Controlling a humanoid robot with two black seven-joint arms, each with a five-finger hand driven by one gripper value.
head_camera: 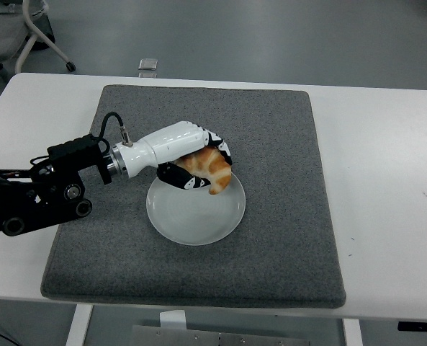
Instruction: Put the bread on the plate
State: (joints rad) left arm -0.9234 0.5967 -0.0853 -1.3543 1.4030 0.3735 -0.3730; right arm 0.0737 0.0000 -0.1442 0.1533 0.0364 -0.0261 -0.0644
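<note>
A golden-brown croissant (212, 171) is held in my left hand (199, 164), whose fingers are curled around it. Hand and bread hover over the far edge of the pale round plate (195, 215), which sits in the middle of the grey mat (271, 216). My left arm (47, 194) reaches in from the left edge across the mat. Part of the croissant is hidden by the fingers. The right arm is nowhere in the picture.
The mat lies on a white table (386, 180). A small clear object (149, 65) sits at the table's far edge. A chair base (26, 36) stands on the floor at the top left.
</note>
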